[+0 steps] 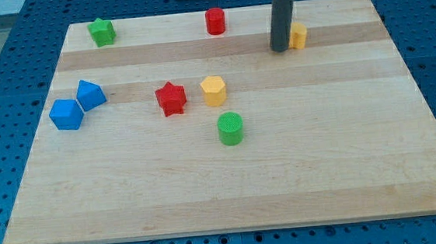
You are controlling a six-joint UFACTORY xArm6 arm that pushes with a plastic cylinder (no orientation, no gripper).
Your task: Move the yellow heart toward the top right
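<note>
A: Eight blocks are sitting on the desk (362, 165), and nothing is getting gripped. No jaws on this rig, only a plain rod, so I'm holding nothing and only pushing.

B: Biggest risk?

A: Edge room is running out. The yellow heart (298, 35) is already lying near the view's top right, close to the desk's top edge. My tip (280, 50) is touching its left side, or sitting just beside it; I can't tell which. A long shove is risking sliding it off the top or right edge.

B: Next one?

A: Off-centre contact. If I'm pushing below or above its middle, it's likely spinning and slipping around the rod instead of travelling.

B: Neighbours getting in the way?

A: Not really. The red cylinder (215, 21) is standing well apart to the left along the top. The yellow hexagon (213, 91), red star (171, 98) and green cylinder (230, 129) are sitting mid-desk. The two blue blocks (77, 105) are touching at the left, and the green star (102, 31) is sitting top left.

B: Anything hidden?

A: The rod is covering the heart's left part, so its shape is barely reading as a heart. The arm above is getting cropped by the view's top. The blue blocks' shapes are hard to make out.
</note>
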